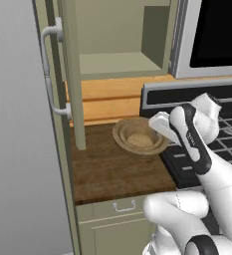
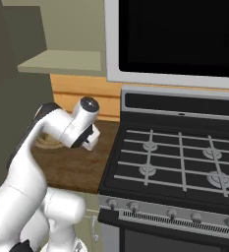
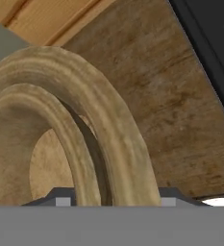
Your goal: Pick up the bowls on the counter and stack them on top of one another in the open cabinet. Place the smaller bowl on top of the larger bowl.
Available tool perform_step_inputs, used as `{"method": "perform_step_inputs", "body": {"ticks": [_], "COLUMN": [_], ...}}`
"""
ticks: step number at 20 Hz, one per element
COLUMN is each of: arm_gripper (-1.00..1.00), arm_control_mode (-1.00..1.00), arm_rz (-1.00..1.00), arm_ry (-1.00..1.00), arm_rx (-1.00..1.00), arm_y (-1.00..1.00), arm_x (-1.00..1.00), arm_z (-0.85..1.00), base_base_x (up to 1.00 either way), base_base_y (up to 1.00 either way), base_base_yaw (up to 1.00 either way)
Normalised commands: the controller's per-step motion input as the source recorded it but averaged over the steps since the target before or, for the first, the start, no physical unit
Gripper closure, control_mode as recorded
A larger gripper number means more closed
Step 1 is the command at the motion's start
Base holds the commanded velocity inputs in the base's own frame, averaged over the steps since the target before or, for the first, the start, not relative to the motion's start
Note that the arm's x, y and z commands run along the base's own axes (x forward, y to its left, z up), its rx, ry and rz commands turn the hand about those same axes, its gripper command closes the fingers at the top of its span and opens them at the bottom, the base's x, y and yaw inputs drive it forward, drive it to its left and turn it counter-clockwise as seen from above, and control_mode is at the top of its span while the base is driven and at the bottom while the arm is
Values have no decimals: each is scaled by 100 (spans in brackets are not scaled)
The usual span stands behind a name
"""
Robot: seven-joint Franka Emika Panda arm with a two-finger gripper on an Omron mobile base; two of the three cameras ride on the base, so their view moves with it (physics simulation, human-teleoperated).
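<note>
On the counter [image 1: 112,172] beside the stove [image 2: 180,157], smaller bowl [image 3: 41,144] nested in larger bowl [image 1: 140,136], larger bowl's rim straddled by the gripper [image 3: 112,202], grip not discernible, open cabinet [image 1: 118,63] seen above.

The smaller bowl [image 1: 140,139] sits upright, nested inside the larger bowl [image 1: 122,134], both tan wood. They rest on the dark counter [image 1: 112,172], with the open cabinet [image 1: 120,62] at twelve o'clock above.
</note>
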Motion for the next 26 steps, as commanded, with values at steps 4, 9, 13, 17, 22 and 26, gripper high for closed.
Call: {"method": "perform_step_inputs", "body": {"ticks": [4, 9, 13, 17, 22, 26], "arm_gripper": [100, 100, 100, 100, 100, 100], "arm_control_mode": [-100, -100, -100, -100, -100, -100], "arm_rz": [-6, -5, -11, -21, -27, -23], "arm_ry": [-18, -14, -14, -5, 0, 11], "arm_rx": [-5, 0, 0, 0, 0, 1], "arm_y": [0, 0, 0, 1, 1, -1], "arm_x": [-19, 0, 0, 27, 62, 100], "arm_z": [100, 100, 100, 100, 100, 94], "base_base_x": [0, 0, 0, 0, 0, 0], "base_base_y": [0, 0, 0, 0, 0, 0], "base_base_yaw": [0, 0, 0, 0, 0, 0]}}
